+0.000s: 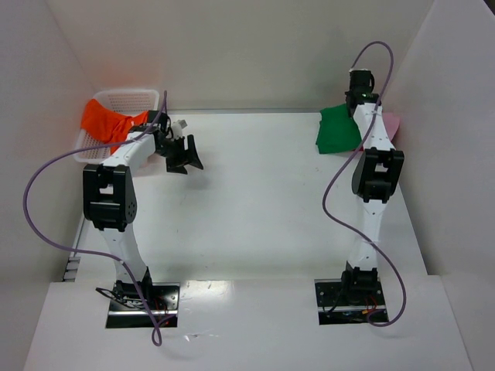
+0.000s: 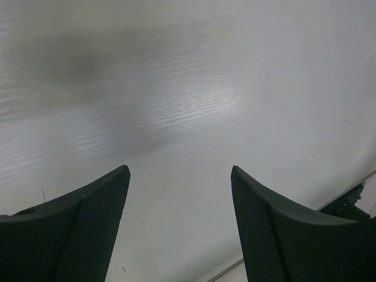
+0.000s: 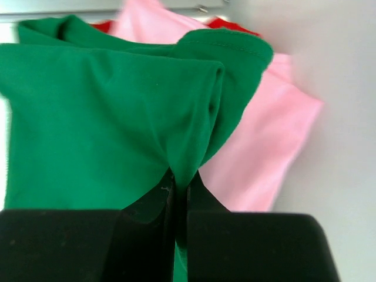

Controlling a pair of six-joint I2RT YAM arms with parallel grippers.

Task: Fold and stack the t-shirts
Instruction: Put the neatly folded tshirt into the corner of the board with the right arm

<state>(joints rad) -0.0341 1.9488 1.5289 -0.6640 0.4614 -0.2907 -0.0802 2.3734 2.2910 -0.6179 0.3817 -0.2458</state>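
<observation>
Atop the pink t-shirt [image 3: 264,135], the green t-shirt [image 3: 106,117] is pinched by the right gripper [image 3: 179,179], likely for stacking; the left gripper [image 2: 180,170] is held spread.

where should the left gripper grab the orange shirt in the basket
Pinch the bunched fold of the orange t-shirt that drapes over the rim of the white mesh basket, coming from above with the open left gripper. Draped there, it stands clear of the mesh walls, likely an easier pinch.

Bright green cloth t-shirt [image 1: 336,131] [image 3: 88,117]: folded, desk [image 1: 255,193] far-right corner, atop pink cloth t-shirt [image 1: 392,124] [image 3: 264,147]; red cloth t-shirt [image 3: 229,23] edge peeking behind. Orange cloth t-shirt [image 1: 104,122]: crumpled, desk far-left corner.
</observation>
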